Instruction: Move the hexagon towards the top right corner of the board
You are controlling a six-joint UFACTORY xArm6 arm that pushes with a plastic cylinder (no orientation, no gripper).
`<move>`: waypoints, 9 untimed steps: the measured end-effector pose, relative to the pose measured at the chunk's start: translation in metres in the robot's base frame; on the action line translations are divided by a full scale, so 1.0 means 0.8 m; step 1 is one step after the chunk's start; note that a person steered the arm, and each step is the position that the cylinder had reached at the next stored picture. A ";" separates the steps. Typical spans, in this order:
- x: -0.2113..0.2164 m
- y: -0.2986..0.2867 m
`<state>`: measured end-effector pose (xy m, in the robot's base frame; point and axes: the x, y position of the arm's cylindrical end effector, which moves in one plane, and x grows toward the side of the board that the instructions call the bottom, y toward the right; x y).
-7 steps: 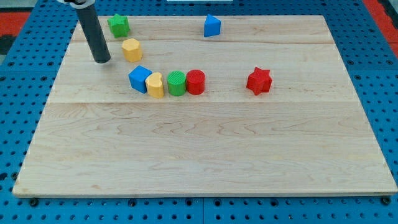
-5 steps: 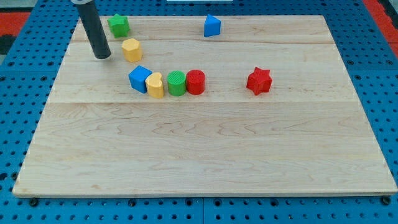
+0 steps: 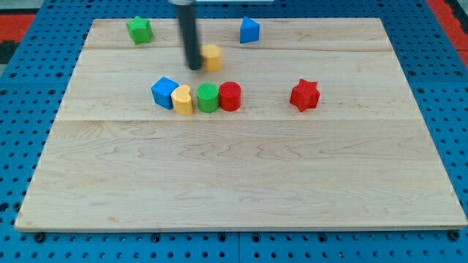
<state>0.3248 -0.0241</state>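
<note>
1. hexagon, yellow point(image 3: 212, 57), is sitting in the upper middle of the board point(image 3: 241, 175), a little toward the view's left of centre, well apart from the top right corner it is meant to reach.
2. my tip point(image 3: 194, 68) is pressing against its view-left side, apparently touching; the rod is blurring there, so i am not able to say exactly where contact falls. there are no fingers on this rig to open or close, only the bare rod, so nothing is gripping the hexagon.
3. first risk, as i am judging it: the tip is looking slightly low on the block's side, so an off-centre push could be spinning the hexagon and letting it slip off toward the view's top.
4. the blue block point(image 3: 249, 30), a wedge-like shape, is standing near the top edge, up and to the view's right of the hexagon; a line angling upward too soon could be running the hexagon into it.
5. the row below, blue cube point(image 3: 164, 92), second yellow block point(image 3: 183, 100), green cylinder point(image 3: 208, 97) and red cylinder point(image 3: 229, 96), is lying near; a downward drift could be clipping it.
6. the red star point(image 3: 305, 95) and green block point(image 3: 139, 29) are looking safely apart.
7. near the corner, overshooting could be sending the hexagon off the board's edge.
</note>
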 end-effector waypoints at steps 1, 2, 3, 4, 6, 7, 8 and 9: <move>0.012 0.110; 0.017 0.132; 0.020 0.110; -0.001 0.008; -0.039 0.080; -0.040 0.087; -0.043 0.054; -0.058 0.053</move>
<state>0.2781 0.0181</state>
